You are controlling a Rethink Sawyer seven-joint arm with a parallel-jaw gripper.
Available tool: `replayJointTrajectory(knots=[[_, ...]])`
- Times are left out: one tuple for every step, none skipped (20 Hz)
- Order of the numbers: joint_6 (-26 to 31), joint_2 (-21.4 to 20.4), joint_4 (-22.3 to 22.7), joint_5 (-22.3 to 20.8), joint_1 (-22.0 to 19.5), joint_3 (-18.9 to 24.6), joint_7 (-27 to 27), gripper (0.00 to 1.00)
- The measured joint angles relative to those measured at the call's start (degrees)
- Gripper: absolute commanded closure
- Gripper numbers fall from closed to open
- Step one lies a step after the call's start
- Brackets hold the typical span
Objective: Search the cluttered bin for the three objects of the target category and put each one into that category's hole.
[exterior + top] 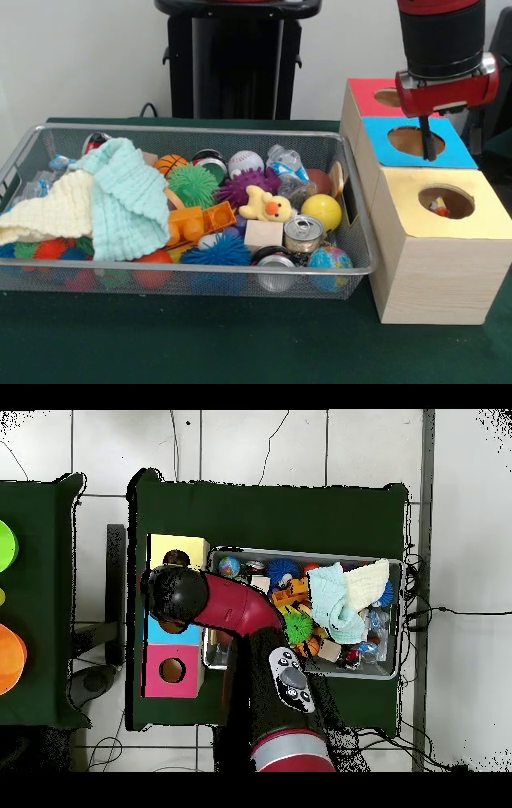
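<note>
Because a spotted piece (438, 208) already lies inside the hole (446, 202) of the yellow-faced box, we judge the hand (430, 141) hovers just behind that hole after dropping, and it is open, not clenched.

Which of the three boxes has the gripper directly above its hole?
The blue-faced box, the middle one: the gripper hangs over its hole, not the red-faced box or yellow-faced box.

The bin (352, 268) is shiny wire mesh; the box (436, 276) pale matt wood; the cloth (128, 204) soft waffle weave.
</note>
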Motion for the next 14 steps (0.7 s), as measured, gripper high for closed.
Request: replayJointTrajectory(knots=[[0.0, -0.2, 0.0, -0.5, 0.2, -0.5, 0.0, 0.0], [0.0, -0.5, 0.0, -1.5, 0.5, -1.1, 0.0, 0.0], [0.0, -0.7, 0.0, -2.0, 0.7, -1.4, 0.0, 0.0], [0.0, -0.9, 0.0, -2.8, 0.8, -1.9, 0.0, 0.0], [0.0, -1.2, -0.1, -4.3, 1.1, -2.7, 0.0, 0.0], [0.0, -1.6, -0.3, -5.7, 1.3, -3.6, 0.0, 0.0], [-0.1, -1.7, -0.4, -6.8, 1.5, -4.3, 0.0, 0.0], [-0.4, -1.8, -0.7, -8.1, 1.6, -5.2, 0.0, 0.0], [-0.7, -1.9, -1.0, -9.3, 1.8, -6.0, 0.0, 0.0], [-0.9, -1.9, -1.0, -9.7, 1.8, -6.3, 0.0, 0.0], [-1.1, -1.9, -1.1, -10.2, 1.8, -6.7, 0.0, 0.0], [-1.5, -1.9, -1.2, -10.8, 1.7, -7.2, 0.0, 0.0], [-2.2, -2.0, -1.2, -11.6, 1.6, -7.8, 0.0, 0.0], [-2.4, -2.1, -1.3, -11.9, 1.6, -7.9, 0.0, 0.0]])
